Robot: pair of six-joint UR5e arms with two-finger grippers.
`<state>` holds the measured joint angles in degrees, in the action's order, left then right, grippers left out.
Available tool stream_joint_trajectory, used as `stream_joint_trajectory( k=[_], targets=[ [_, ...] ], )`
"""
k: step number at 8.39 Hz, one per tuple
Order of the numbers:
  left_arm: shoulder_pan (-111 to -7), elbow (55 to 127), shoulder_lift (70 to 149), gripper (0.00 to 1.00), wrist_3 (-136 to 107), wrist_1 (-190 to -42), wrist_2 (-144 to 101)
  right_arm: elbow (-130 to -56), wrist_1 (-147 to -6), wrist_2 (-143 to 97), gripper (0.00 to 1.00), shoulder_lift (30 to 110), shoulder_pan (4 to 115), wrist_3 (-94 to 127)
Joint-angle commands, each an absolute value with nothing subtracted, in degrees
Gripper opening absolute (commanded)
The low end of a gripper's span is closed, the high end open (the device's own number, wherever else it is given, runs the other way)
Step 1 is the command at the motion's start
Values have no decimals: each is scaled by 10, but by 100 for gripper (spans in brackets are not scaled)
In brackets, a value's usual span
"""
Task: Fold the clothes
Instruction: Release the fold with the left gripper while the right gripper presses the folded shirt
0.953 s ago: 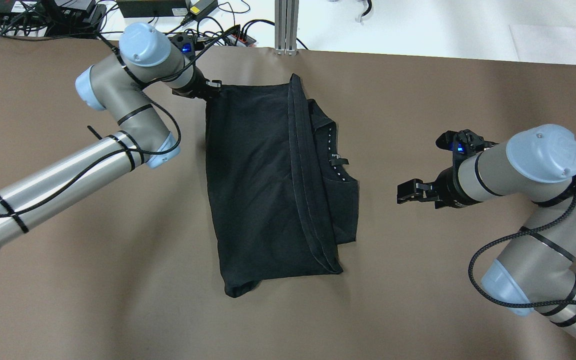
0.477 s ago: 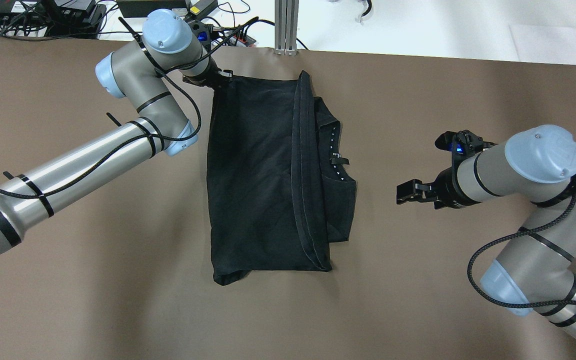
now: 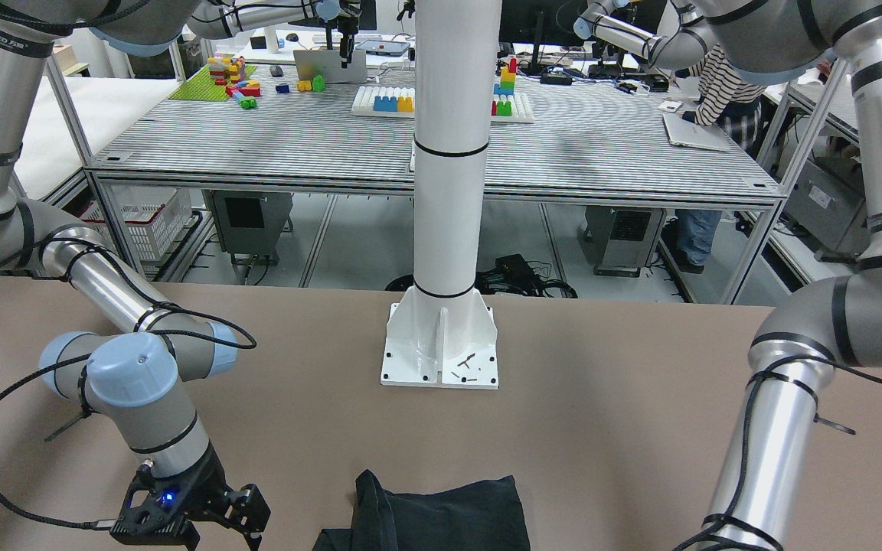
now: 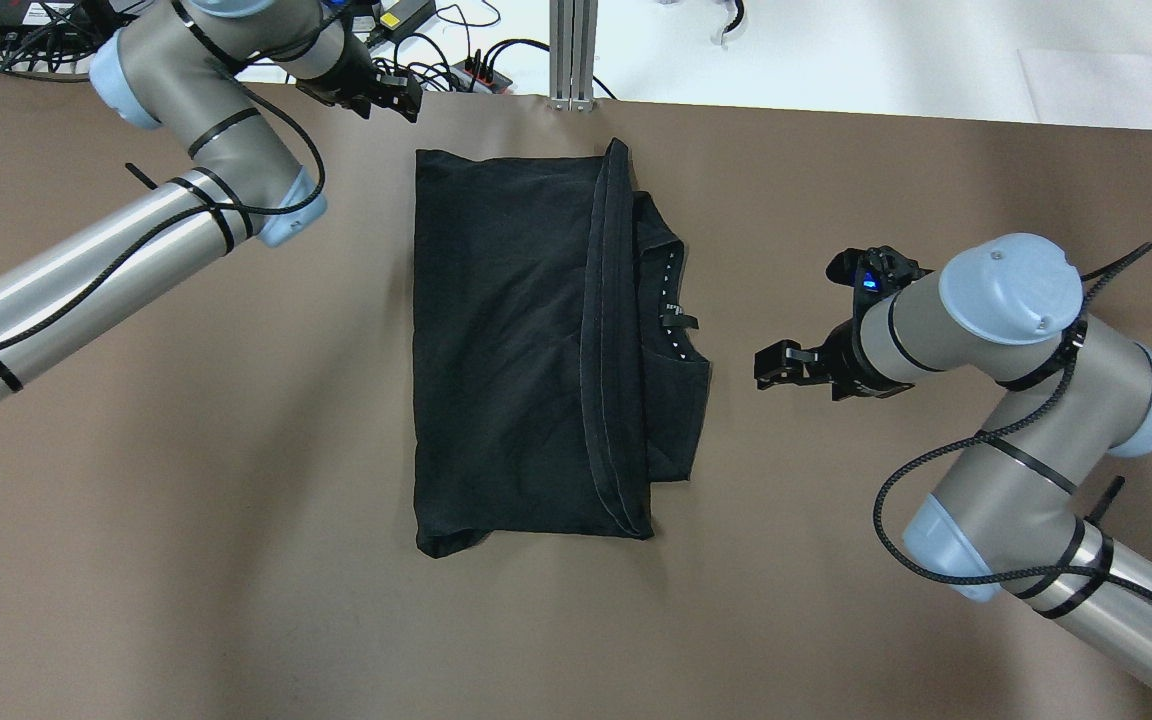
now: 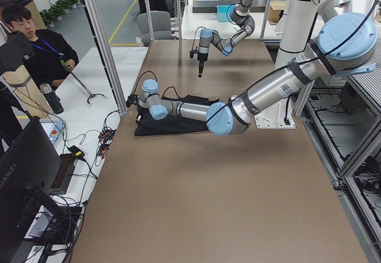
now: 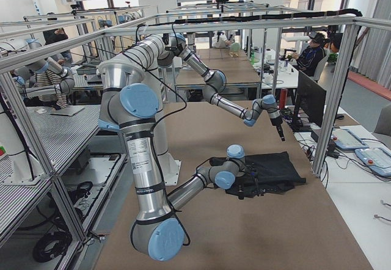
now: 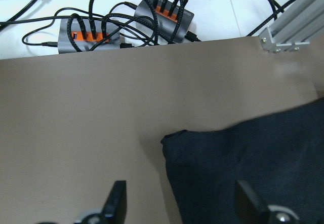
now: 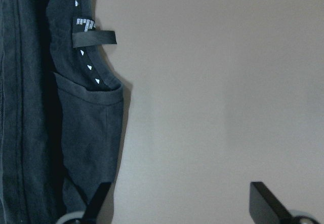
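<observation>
Gaping empty, left gripper (image 4: 406, 98) and right gripper (image 4: 764, 367) flank folded clothes (image 4: 516, 340), underlayers hidden.

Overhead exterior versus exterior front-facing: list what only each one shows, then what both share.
Only the overhead shows the whole black garment, its collar tag and the open left gripper off its far corner. Only the front-facing view shows the white pillar, its base plate and coloured blocks behind. Both show the brown table, some garment and the open right gripper.
</observation>
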<state>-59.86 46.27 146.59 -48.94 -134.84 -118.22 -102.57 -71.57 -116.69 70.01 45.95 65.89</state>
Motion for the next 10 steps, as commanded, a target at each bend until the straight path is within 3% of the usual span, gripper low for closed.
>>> stream_joint_trajectory(
  k=[1, 6, 8, 9, 10],
  targets=[
    [-609, 570, 1385, 95, -500, -1347, -1217, -963, -718, -1163, 94, 626, 449, 710],
    [-595, 582, 1377, 95, -527, -1349, -1216, -870, -877, -1078, 94, 455, 373, 766],
    [-592, 582, 1370, 95, -528, -1352, -1216, -840, -894, -1022, 93, 433, 338, 752],
    [-586, 581, 1369, 95, -528, -1352, -1215, -838, -894, -1009, 91, 433, 329, 728],
    [-586, 581, 1369, 95, -528, -1352, -1215, -838, -897, -1006, 79, 433, 323, 709]
  ],
)
